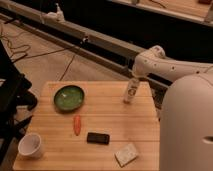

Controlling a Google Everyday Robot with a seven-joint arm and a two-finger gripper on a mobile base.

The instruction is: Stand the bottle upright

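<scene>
Gripping the neck of the slim pale translucent plastic bottle [131,92], the tool [134,78] is clamped on it near the far right edge of the light wooden worktop [110,120], where the bottle leans slightly, base down, with a round green bowl [69,97], orange carrot [77,124], black phone [98,138], pale sponge block [126,154] and white cup [31,145] well apart.

Pale wooden table [100,127] — glossy green bowl [69,97], end effector [134,80] above bottle [130,93].

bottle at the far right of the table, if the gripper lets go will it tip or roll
The bottle is tall, slim and slightly tilted under the gripper, so it may tip. Once down, its round body would probably roll. It looks like light plastic.
</scene>
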